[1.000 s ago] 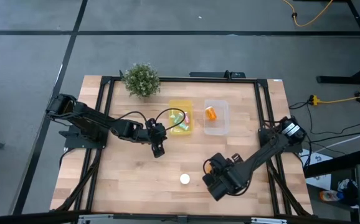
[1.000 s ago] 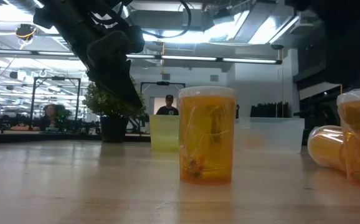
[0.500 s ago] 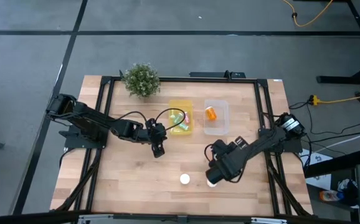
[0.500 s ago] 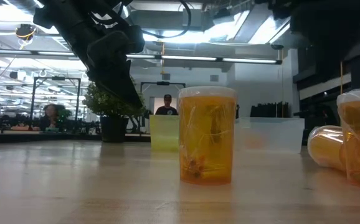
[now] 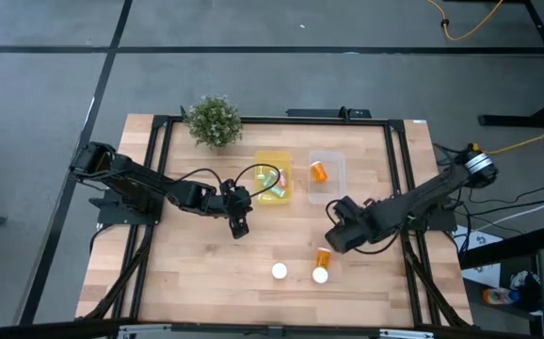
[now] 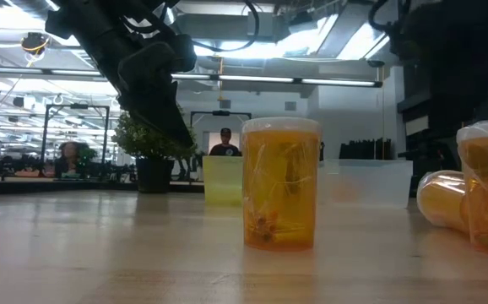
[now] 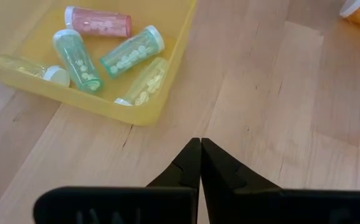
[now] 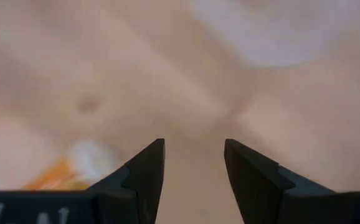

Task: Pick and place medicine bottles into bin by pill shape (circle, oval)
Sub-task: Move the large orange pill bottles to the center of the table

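Looking down from the high view, I see my right gripper (image 5: 335, 235) hovering over the worktop (image 5: 187, 273) in front of the clear bin (image 5: 328, 195), its fingers (image 8: 146, 168) parted a little with nothing between them. Just nearer the front edge from it, an orange bottle (image 5: 322, 265) lies on its side, and a second one (image 5: 279, 271) stands upright beside it, showing its white cap. The low view puts another upright bottle (image 6: 280, 183) mid-worktop, with those two orange bottles (image 6: 472, 199) at the edge of the picture. One orange bottle (image 5: 319, 171) already lies in the clear bin. My left gripper (image 5: 239, 227) waits near the yellow bin (image 5: 274, 196), jaws pressed together and empty. Through the left wrist view I count five vials in the yellow bin (image 7: 93, 102): a pink vial (image 7: 99, 22), two teal vials (image 7: 130, 52) and two cream vials (image 7: 144, 83). A plant (image 5: 213, 121) sits at the far left corner.
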